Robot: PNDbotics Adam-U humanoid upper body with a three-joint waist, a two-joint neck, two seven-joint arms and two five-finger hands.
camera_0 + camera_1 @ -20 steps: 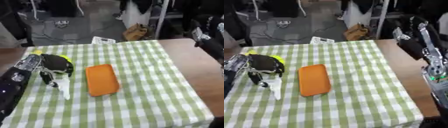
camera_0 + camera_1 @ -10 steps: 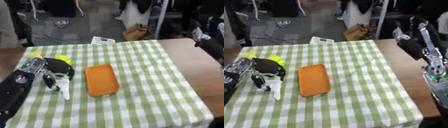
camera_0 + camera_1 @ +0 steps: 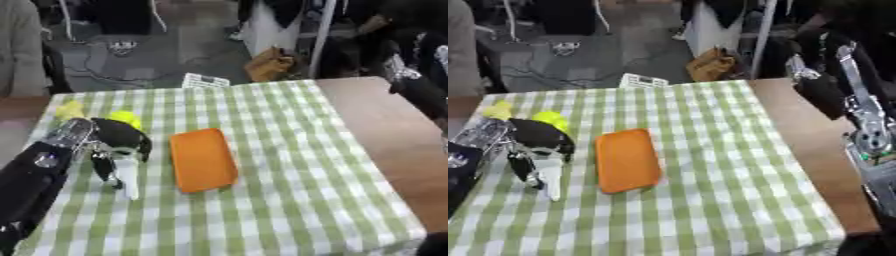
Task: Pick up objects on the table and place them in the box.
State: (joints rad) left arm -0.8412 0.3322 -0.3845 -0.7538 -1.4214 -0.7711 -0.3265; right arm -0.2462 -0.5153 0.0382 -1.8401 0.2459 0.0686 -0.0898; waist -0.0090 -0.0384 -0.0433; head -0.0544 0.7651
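Over on the left, the robot's left hand [image 3: 114, 145] comes in from the near-left corner and hangs over the green checked cloth [image 3: 289, 165] covering the surface. Its fingers [image 3: 107, 167] are curled downward around a white object [image 3: 129, 175] that points toward the near edge; looks like it's gripping it, though the exact contact is hard to make out. Just behind the hand there's a bright yellow-green round thing [image 3: 125, 118], and a paler yellow object [image 3: 69, 109] sits further left near the cloth's far-left corner. Just right of the hand, apart from it, an orange box [image 3: 203, 159] lies flat on the cloth. On the far right, the right hand [image 3: 820, 90] is raised above the bare brown surface [image 3: 815, 145]; can't tell how its fingers stand.
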